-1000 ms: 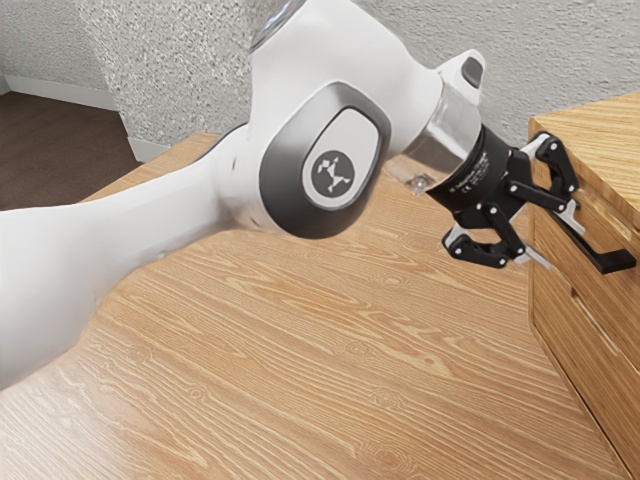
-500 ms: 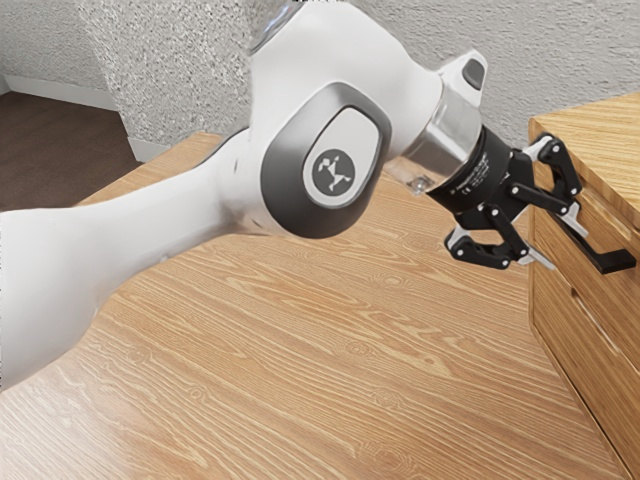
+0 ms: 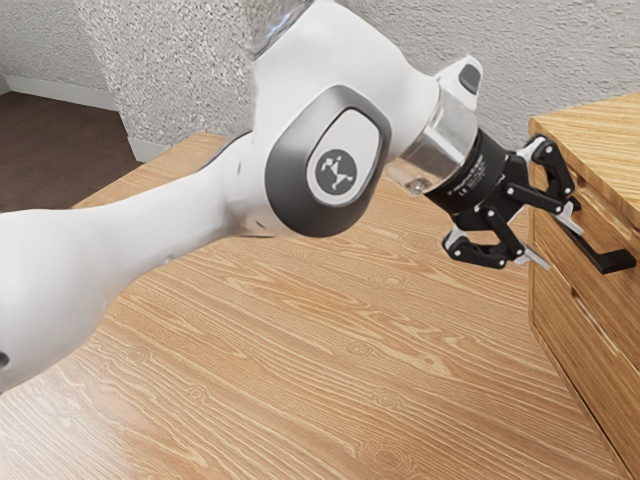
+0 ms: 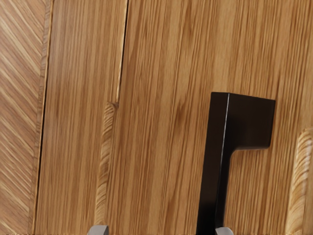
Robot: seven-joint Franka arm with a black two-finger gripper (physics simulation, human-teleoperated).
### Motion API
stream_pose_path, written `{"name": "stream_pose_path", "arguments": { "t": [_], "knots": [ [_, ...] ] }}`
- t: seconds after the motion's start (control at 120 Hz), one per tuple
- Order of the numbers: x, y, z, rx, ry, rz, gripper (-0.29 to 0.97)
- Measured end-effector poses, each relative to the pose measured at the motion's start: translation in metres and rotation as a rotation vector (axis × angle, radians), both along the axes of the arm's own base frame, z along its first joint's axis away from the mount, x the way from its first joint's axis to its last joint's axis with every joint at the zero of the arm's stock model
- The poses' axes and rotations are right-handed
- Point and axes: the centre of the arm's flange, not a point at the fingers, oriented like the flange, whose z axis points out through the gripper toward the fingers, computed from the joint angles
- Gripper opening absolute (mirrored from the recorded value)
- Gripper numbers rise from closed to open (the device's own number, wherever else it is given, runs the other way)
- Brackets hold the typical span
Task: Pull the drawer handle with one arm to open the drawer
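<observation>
A wooden cabinet (image 3: 590,125) stands at the exterior view's right, its top drawer front (image 3: 600,300) carrying a black bar handle (image 3: 605,258). My black gripper (image 3: 553,238) is open right at the drawer front, its fingers spread beside the handle's near end and not clamped on it. In the wrist view the handle (image 4: 219,166) runs along the drawer front (image 4: 161,98). One grey fingertip (image 4: 224,230) sits at the bar and the other (image 4: 98,229) stands well off to its side.
The cabinet rests on a wooden table (image 3: 330,340). A speckled grey wall (image 3: 560,50) rises behind it, and dark floor (image 3: 50,140) lies beyond the table's far left edge. My white arm (image 3: 200,220) crosses the exterior view's left.
My arm has shifted slightly, and the gripper has edged a little toward the exterior view's left. The fingers stay spread and the drawer looks unmoved.
</observation>
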Motion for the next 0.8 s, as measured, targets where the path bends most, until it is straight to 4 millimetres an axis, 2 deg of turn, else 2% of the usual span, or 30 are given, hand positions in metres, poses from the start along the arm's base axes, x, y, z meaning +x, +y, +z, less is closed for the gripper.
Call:
{"name": "stream_pose_path", "arguments": {
  "t": [0.242, 0.508, 0.8],
  "knots": [
    [-0.002, -0.012, -0.002, 0.000, -0.001, -0.020, 0.17],
    [-0.002, -0.006, 0.003, -0.010, -0.006, -0.014, 0.03],
    [-0.002, -0.004, -0.001, -0.019, 0.007, -0.009, 0.00]
  ]
}}
